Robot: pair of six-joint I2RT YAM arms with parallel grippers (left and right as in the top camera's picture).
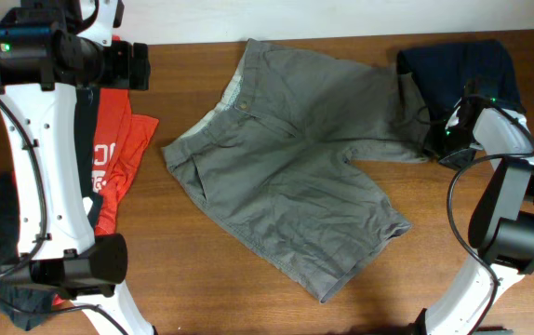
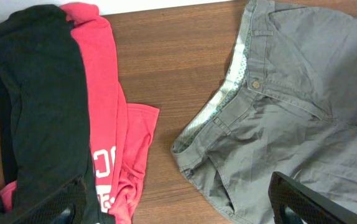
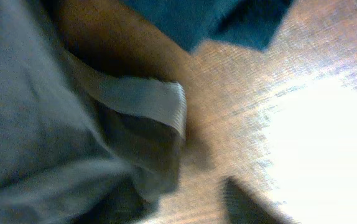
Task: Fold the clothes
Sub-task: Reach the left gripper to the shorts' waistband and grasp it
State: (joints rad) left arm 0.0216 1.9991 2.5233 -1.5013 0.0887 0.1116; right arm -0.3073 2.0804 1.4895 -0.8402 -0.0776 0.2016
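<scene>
The grey-olive shorts (image 1: 286, 177) lie spread flat in the middle of the wooden table, waistband and button toward the back left, two legs toward the right and front. They also show in the left wrist view (image 2: 303, 93). My left gripper (image 1: 141, 65) is open and empty, raised above the table's back left; its fingers (image 2: 178, 211) frame the bare wood between the red shirt and the waistband. My right gripper (image 1: 432, 141) is low at the hem of the far leg. In the blurred right wrist view its fingers (image 3: 178, 205) are apart, with the hem (image 3: 147, 106) beside one of them.
A red shirt (image 1: 118, 154) with white lettering and a black garment (image 2: 41, 93) lie piled at the left. A dark navy garment (image 1: 462, 70) lies at the back right, just behind the right gripper, and shows in the right wrist view (image 3: 228, 18).
</scene>
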